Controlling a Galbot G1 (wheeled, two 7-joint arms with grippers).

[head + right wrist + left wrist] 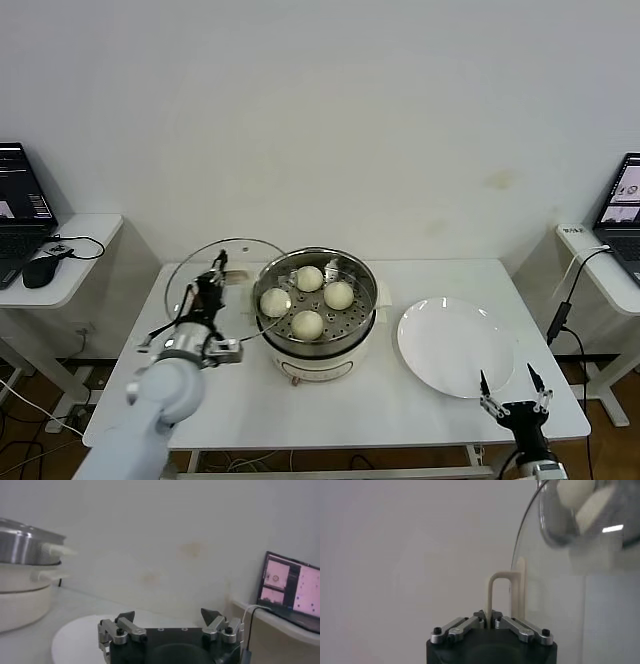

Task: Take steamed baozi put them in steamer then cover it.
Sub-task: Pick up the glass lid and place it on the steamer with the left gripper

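Observation:
The steamer (366,277) is a shiny steel pot on a cream-white base at the table's middle. Several cream-white steamed baozi (338,295) lie on its perforated tray. My left gripper (212,280) is shut on the cream handle (496,592) of a round glass lid (190,262). It holds the lid tilted on edge, just left of the pot. In the left wrist view the lid's glass (555,585) and the buns (592,507) behind it show. My right gripper (512,385) is open and empty at the table's front right. The right wrist view shows the pot's side (22,545).
A flat white plate (455,345) lies right of the steamer, its rim to the left of and beyond my right gripper (167,615) in the right wrist view. Side desks with laptops (20,200) stand left and right. A white wall is behind the table.

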